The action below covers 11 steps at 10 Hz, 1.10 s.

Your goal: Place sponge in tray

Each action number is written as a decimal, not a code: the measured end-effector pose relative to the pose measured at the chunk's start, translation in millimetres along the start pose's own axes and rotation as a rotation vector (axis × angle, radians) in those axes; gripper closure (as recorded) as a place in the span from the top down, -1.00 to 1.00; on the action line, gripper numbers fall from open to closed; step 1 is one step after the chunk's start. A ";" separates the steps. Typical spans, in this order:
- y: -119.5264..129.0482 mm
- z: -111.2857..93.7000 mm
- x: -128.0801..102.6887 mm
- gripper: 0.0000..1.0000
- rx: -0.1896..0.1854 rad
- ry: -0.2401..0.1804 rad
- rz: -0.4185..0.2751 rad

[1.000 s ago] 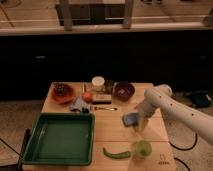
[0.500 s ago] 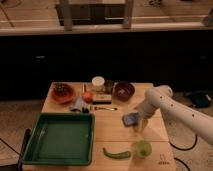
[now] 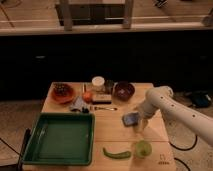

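A blue-grey sponge (image 3: 131, 119) lies on the wooden table (image 3: 107, 131), right of centre. The gripper (image 3: 140, 123) at the end of my white arm (image 3: 172, 108) is right at the sponge's right side, low over the table. The green tray (image 3: 63, 138) sits at the table's front left, empty, well to the left of the sponge and gripper.
A green pepper (image 3: 117, 153) and a green cup (image 3: 142, 148) lie at the front, just below the gripper. At the back stand a red bowl (image 3: 62, 92), a dark bowl (image 3: 123, 90), a white jar (image 3: 98, 82), an orange (image 3: 88, 96), a crumpled cloth (image 3: 79, 104) and a utensil (image 3: 103, 108).
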 end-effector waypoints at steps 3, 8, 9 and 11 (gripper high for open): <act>2.6 1.1 0.7 0.60 -0.004 -0.013 0.010; 2.8 2.6 1.1 0.60 -0.004 -0.031 0.015; 3.1 2.6 1.4 0.60 -0.004 -0.034 0.017; 3.3 3.0 1.2 0.60 -0.003 -0.042 0.020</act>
